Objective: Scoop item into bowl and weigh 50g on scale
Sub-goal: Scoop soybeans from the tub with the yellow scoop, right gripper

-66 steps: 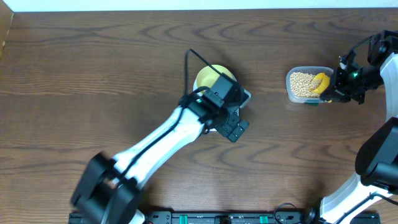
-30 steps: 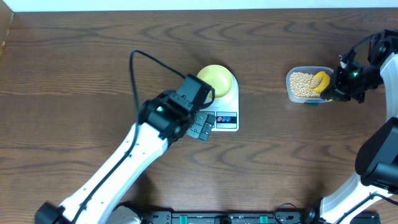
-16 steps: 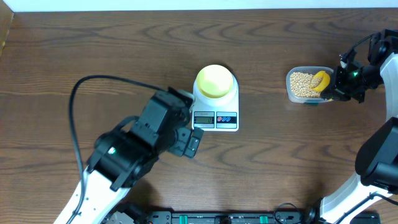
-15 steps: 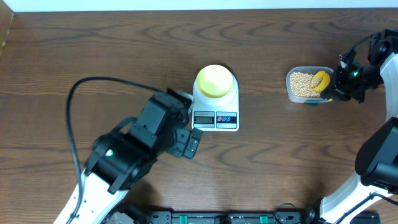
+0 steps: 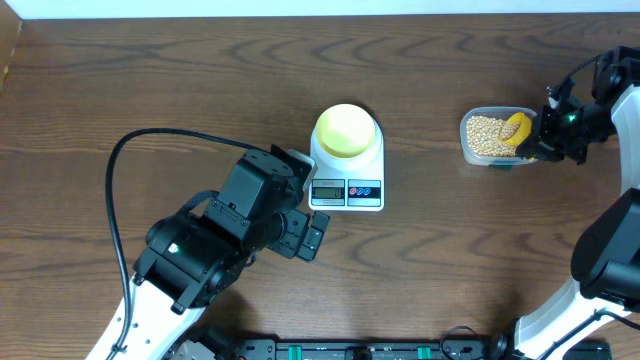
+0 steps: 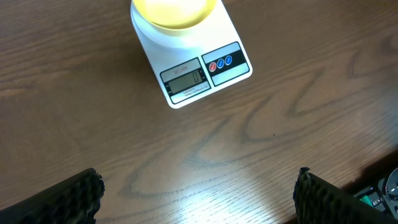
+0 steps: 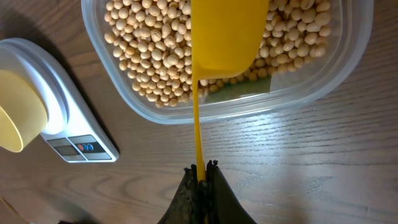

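Observation:
The pale yellow bowl (image 5: 347, 129) (image 6: 174, 9) sits empty on the white scale (image 5: 347, 189) (image 6: 194, 79) at the table's middle. Beige beans (image 5: 486, 132) (image 7: 158, 46) fill a clear plastic tub (image 5: 469, 152) (image 7: 273, 102) at the right. My right gripper (image 5: 540, 140) (image 7: 203, 168) is shut on the handle of a yellow measuring spoon (image 5: 514, 131) (image 7: 227, 37), whose cup rests over the beans. My left gripper (image 5: 310, 240) (image 6: 199, 193) stands open over bare wood just in front of the scale, nothing between its fingers (image 6: 74, 196).
The wood table (image 5: 150, 90) runs wide to the left and back. A black cable (image 5: 125, 190) loops off the left arm. A rail of black equipment (image 5: 360, 350) lines the front edge.
The left arm has drawn back from the bowl and scale toward the front left, uncovering them. The right gripper and spoon have stayed at the tub.

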Controlling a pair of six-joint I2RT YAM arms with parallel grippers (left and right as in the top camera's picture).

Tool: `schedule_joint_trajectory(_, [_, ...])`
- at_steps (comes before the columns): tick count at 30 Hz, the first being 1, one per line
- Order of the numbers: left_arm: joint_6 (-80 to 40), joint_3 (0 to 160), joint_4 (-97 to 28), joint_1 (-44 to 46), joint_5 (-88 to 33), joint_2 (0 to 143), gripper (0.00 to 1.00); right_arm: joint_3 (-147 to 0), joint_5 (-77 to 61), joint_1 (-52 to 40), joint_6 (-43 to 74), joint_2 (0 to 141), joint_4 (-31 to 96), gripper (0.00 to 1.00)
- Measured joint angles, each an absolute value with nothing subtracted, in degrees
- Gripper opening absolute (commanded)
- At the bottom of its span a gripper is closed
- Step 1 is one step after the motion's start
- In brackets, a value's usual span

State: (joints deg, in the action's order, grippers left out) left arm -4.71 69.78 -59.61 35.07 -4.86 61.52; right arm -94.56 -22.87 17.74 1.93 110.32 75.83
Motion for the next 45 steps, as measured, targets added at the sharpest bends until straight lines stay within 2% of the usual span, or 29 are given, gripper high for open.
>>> schedule_joint_trajectory(15, [-4.71,69.78,-59.61,35.07,-4.86,61.52,1.00,-94.56,-17.63,17.39,5.45,110.32,77.93,0.01])
schedule_joint_trajectory(26, [-4.71,69.78,-59.61,35.07,-5.28,61.52,1.00,-94.56,-13.58,12.69,7.20,110.32,78.00,0.01])
schedule_joint_trajectory(45, [-4.71,69.78,-59.61,35.07,-5.30,61.52,1.00,-94.72,-14.76,11.77,7.79,112.90,79.33,0.01])
